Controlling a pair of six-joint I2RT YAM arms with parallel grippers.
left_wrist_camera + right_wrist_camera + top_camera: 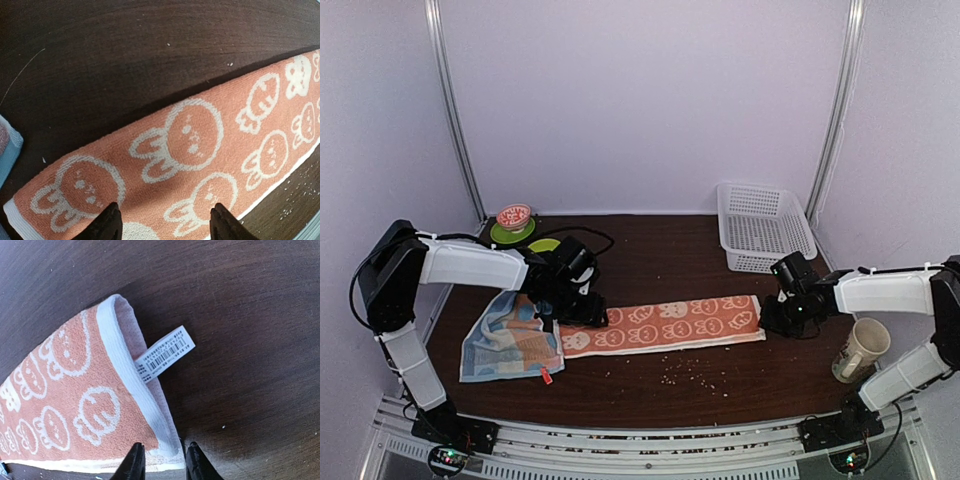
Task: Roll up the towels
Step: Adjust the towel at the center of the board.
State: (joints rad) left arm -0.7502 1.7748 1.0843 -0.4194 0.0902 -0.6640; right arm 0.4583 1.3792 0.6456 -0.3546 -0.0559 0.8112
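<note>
One orange towel (665, 325), flat, white bunny print

1. The orange towel (665, 322) lies flat and unrolled, a long strip running left to right across the middle of the counter (660, 260), its right end slightly farther back. It has a white bunny and carrot print and white hems. A white barcode tag (165, 354) sticks out at the right end.
2. The light-blue towel (510, 340) lies loosely spread and rumpled near the counter's left edge, just beside the orange strip's left end. It shows pastel patches.
</note>
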